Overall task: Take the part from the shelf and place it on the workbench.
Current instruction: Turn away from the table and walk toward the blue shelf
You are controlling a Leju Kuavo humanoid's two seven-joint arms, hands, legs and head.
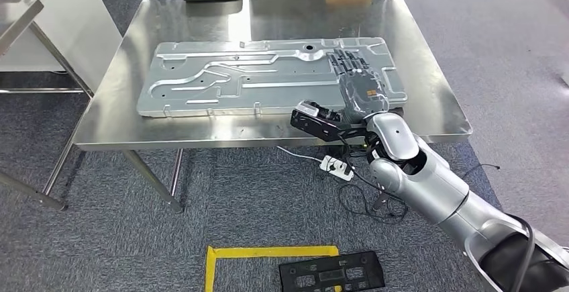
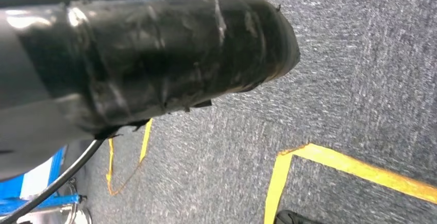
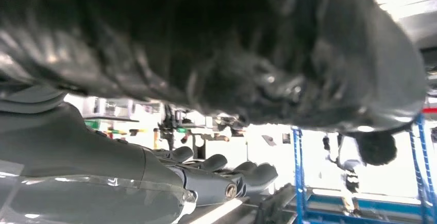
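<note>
So: steel worktop (image 1: pixel 436 114) carries the part (image 1: pixel 235 80), a big flat stamped metal panel lying near the front edge. Probably stiff, heavyish, slick w/ thin edges (grip the rim, not the face). Right hand (image 1: pixel 355 80) hovers above its right end, fingers (image 1: pixel 342 60) spread, grasping nothing. Left hand's state: can't tell.

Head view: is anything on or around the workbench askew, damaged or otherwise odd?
Mostly tidy. The metal part lies flat on the workbench, slightly skewed to its edges, with the right hand hovering above its right end. A white power strip and loose cables lie on the carpet under the near edge.
</note>
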